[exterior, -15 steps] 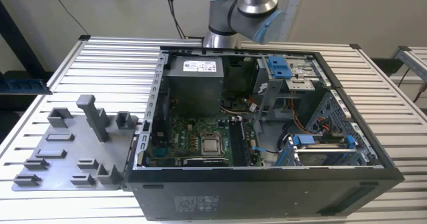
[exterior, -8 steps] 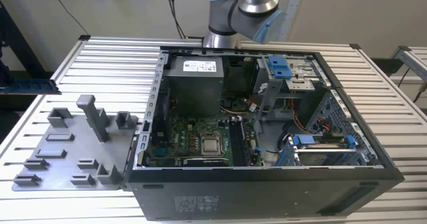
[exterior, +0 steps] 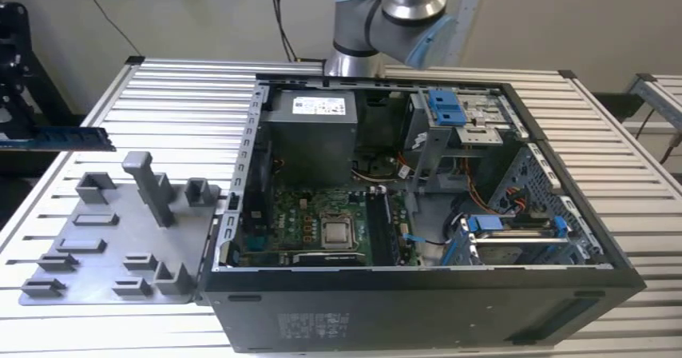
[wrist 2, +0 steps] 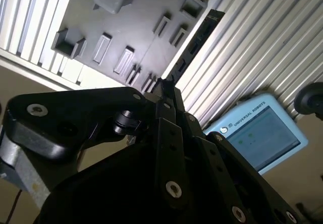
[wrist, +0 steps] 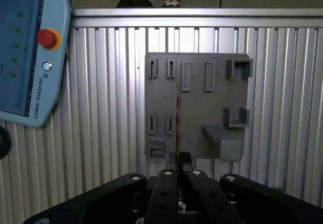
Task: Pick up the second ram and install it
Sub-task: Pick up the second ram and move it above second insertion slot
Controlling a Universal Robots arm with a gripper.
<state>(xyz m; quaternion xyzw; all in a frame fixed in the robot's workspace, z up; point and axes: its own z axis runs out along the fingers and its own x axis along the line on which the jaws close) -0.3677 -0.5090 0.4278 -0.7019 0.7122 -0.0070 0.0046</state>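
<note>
Well apart from the gripper [wrist: 181,159] stood the open case [exterior: 426,314], and under the gripper lay the grey tray [wrist: 197,108]. The fingers pinched the ram [wrist: 177,113], clear of the tray. Pick-up seemed done; installing would call for lining the ram with a free slot.

A robotics lab: ribbed aluminium workbench [exterior: 160,94], opened computer tower [exterior: 426,310], grey fixture plate [exterior: 107,214], and a robot teach pendant [wrist: 30,57] nearby.

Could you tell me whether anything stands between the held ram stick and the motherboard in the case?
The black case's wall on the exterior view's left rises between the thin blue ram stick in the gripper and the green motherboard.
</note>
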